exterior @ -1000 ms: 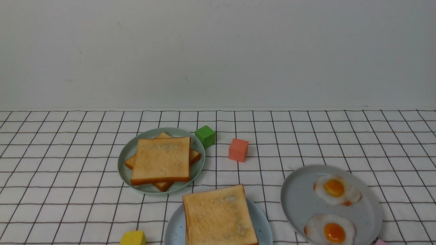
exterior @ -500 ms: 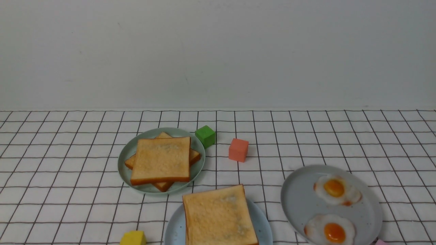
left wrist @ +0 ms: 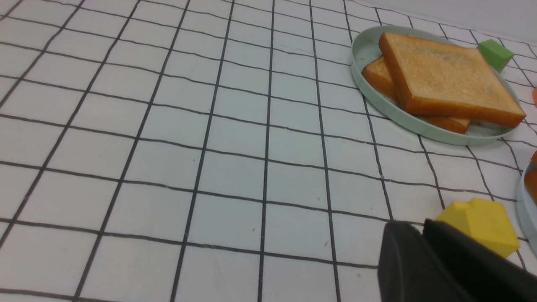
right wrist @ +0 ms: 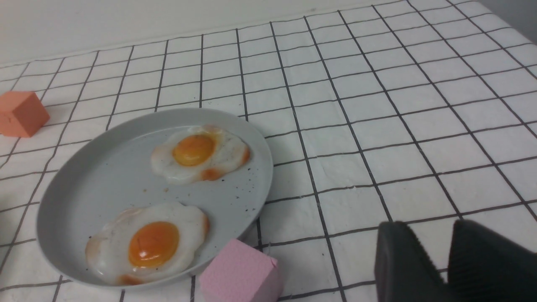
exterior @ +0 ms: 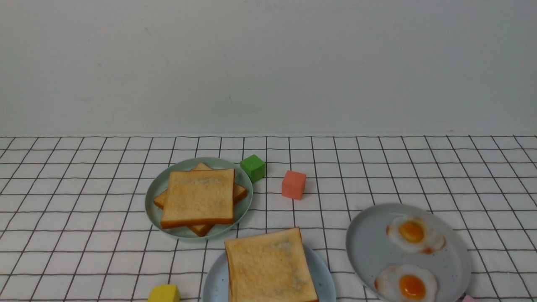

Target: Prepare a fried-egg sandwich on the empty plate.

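While neither arm shows in the front view, both wrist views give a corner of their own gripper.

Item 1. Plate (exterior: 323,274), pale blue, at six o'clock on the checked cloth (exterior: 84,235); carries at least two toast slices, stacked. Whether an egg lies beneath the top slice cannot be told, so the sandwich looks either unfilled or complete.

Item 2. Sage-green plate (exterior: 154,197), ten o'clock from the blue plate; holds a toast stack (exterior: 199,197) of two or more slices, skewed.

Item 3. Grey plate (exterior: 369,247), three o'clock from the blue plate; two fried eggs, far egg (exterior: 413,233) and near egg (exterior: 406,285), apart from each other.

Item 4. Blocks: green cube (exterior: 253,167) just beside the green plate's rim, salmon cube (exterior: 293,184), yellow cube (exterior: 164,293), pink cube (right wrist: 239,272) against the grey plate.

Item 5. Left gripper (left wrist: 421,235): jaws pressed together, holding nothing, near the yellow cube.

Item 6. Right gripper (right wrist: 434,235): jaws slightly parted, empty, at four o'clock of the grey plate.

Handling note, as judgement: if filling is wanted next, the right gripper suits the near egg. Approach low, pinch the white's thin edge rather than the yolk, clear the pink cube, and centre it on the toast.
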`<state>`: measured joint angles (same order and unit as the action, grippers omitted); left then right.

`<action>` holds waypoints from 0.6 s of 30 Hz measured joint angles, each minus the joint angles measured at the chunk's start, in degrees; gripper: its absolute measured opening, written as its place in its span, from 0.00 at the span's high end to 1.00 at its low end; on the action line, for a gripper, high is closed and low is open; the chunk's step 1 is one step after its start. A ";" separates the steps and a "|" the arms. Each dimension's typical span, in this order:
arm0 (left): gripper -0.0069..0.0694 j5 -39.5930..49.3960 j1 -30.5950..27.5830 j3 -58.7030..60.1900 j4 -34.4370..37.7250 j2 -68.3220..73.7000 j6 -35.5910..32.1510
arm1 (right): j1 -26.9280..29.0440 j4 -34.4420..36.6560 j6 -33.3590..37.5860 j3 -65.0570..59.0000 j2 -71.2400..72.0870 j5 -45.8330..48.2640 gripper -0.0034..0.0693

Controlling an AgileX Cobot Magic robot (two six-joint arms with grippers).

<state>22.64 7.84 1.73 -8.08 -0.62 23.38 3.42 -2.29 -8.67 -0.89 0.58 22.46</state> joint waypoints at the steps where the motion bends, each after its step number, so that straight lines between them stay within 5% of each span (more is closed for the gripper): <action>1: 0.82 0.00 0.00 0.00 0.00 0.00 0.00 | 0.00 0.00 0.00 0.00 0.00 0.00 0.67; 18: 0.81 0.00 0.00 0.00 0.00 0.00 0.00 | 0.00 0.00 0.00 0.00 0.00 0.00 0.64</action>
<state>22.64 7.84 1.73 -8.08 -0.62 23.38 3.42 -2.29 -8.67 -0.89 0.58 22.46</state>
